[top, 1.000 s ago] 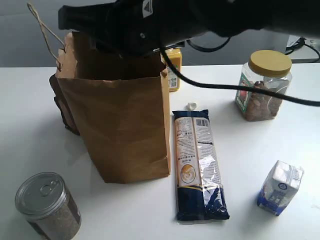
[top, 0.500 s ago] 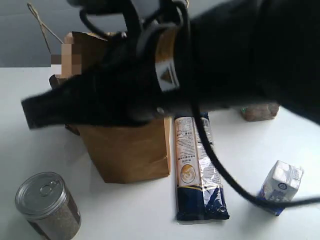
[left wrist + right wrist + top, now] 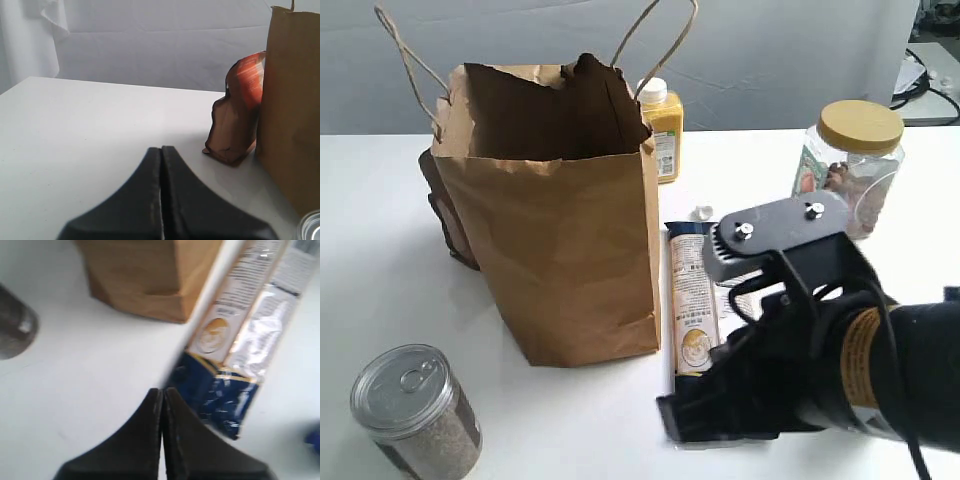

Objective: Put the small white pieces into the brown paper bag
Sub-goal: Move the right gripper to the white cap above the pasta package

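Note:
The brown paper bag [image 3: 560, 230] stands upright and open at centre left; its inside is dark and nothing shows in it. One small white piece [image 3: 701, 212] lies on the table just right of the bag, at the far end of the pasta packet [image 3: 692, 290]. My right gripper [image 3: 666, 412] hangs low over the packet's near end, and in its wrist view it [image 3: 162, 390] is shut with nothing between the fingers, the bag's base [image 3: 150, 275] beyond. My left gripper [image 3: 161, 149] is shut and empty over bare table, left of the bag [image 3: 292, 100].
A dark pouch [image 3: 445, 215] leans behind the bag's left side. A metal-lidded can [image 3: 415, 410] stands at front left, a yellow bottle [image 3: 663, 125] behind the bag, and a yellow-lidded jar [image 3: 848, 165] at back right. My right arm [image 3: 840, 360] fills the front right.
My right arm has left the bag's mouth, swept down across the view and now sits low at front right. Its gripper has shut.

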Robot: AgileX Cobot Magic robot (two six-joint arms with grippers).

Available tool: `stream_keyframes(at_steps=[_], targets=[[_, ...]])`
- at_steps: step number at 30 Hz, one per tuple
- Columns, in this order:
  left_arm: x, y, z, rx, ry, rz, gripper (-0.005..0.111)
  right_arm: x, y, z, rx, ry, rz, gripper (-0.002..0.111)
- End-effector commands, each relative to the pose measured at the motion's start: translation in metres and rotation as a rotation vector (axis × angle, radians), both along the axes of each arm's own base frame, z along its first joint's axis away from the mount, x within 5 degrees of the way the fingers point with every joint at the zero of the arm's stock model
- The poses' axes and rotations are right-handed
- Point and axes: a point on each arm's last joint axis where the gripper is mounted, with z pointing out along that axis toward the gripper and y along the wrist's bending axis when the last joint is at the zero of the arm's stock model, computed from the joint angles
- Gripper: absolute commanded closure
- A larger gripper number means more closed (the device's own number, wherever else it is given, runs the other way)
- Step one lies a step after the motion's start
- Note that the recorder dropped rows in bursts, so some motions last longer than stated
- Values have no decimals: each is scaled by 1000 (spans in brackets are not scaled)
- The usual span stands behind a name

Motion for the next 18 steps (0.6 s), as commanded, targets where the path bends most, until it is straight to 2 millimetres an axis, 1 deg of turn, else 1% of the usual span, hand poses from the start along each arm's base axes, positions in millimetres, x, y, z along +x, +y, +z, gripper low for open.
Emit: stream_keyframes(at_steps=[1,4,11,14,17,18], targets=[[0,0,-1,-13,-3,-5,107,32,-18,4,-58,-114,-137,108],[0,0,-1,-13,-3,-5,107,55,-27,7,-26,-151,-206,108],[0,0,-1,-13,-3,-5,107,105,-47,18,146,-219,-298,108],[0,0,-1,-13,-3,-5,107,127,-43,16,147,-225,-307,108],[0,0,-1,-13,-3,-5,107,148,-27,6,96,-196,-277,108],[0,0,-1,-13,-3,-5,107,154,-20,-1,77,-173,-267,108]])
